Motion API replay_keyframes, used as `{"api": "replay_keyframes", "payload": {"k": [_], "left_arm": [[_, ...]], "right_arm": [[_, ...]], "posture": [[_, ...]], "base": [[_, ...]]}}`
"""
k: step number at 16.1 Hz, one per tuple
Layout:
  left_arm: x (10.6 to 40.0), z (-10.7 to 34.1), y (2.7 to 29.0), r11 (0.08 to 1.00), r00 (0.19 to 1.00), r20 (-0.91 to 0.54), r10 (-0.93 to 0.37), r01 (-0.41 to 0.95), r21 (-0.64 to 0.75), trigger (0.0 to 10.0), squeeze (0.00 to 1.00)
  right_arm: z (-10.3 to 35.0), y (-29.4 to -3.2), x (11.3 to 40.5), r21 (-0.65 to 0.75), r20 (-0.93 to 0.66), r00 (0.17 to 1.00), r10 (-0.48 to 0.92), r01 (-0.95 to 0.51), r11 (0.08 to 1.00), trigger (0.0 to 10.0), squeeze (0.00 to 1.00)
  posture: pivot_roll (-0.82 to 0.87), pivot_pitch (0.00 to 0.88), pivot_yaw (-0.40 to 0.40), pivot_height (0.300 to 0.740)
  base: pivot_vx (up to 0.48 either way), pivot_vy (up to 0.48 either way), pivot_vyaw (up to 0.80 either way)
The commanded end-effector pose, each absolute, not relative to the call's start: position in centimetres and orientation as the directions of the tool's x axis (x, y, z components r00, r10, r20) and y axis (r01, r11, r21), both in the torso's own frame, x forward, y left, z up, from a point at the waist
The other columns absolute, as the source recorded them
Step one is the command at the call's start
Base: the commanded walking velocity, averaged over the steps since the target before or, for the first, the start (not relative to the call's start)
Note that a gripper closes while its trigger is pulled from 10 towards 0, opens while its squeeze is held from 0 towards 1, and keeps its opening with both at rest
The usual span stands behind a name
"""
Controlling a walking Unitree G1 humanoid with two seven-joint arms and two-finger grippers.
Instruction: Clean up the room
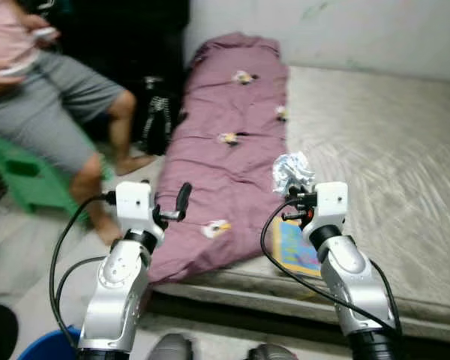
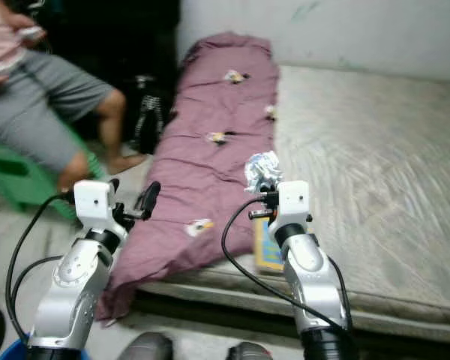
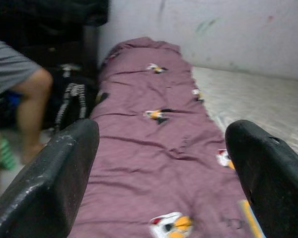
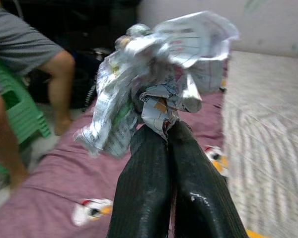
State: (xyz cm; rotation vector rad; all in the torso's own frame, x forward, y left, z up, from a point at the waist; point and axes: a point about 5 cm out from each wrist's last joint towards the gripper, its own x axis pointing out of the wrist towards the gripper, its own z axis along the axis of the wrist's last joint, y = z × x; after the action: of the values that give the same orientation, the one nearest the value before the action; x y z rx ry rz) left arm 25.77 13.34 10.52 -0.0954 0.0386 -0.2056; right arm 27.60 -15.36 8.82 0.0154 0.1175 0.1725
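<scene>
Between the right gripper's [image 4: 161,136] pressed-together black fingers sits a crumpled wad of printed paper [image 4: 154,74], bulging above their tips. Beyond the left gripper's [image 3: 161,148] widely parted jaws stretches a wrinkled mauve quilt [image 3: 144,144].

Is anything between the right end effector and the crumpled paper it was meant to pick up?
No. The right end effector is already shut on the crumpled paper, held above the purple blanket. The left end effector is open with nothing in it.
</scene>
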Motion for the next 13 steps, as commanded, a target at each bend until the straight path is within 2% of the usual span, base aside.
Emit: {"api": "replay_keyframes", "payload": {"k": [1, 13], "left_arm": [[25.9, 11.0, 13.8, 0.98, 0.982, -0.008, -0.189, 0.188, -0.07, 10.0, 0.0], [26.3, 12.0, 14.1, 0.986, 0.986, 0.026, -0.167, 0.168, -0.012, 10.0, 0.0]], "right_arm": [[9.5, -15.0, 27.9, 0.024, -0.084, 0.978, 0.189, -0.187, 0.982, 10.0, 0.0], [9.7, -14.8, 28.1, 0.011, -0.071, 0.978, 0.196, -0.195, 0.981, 10.0, 0.0]], "posture": [[0.01, 0.0, -0.022, 0.74], [0.03, 0.0, -0.019, 0.74]], "base": [[0.0, 0.0, 0.8], [0.0, 0.0, 0.8]]}}
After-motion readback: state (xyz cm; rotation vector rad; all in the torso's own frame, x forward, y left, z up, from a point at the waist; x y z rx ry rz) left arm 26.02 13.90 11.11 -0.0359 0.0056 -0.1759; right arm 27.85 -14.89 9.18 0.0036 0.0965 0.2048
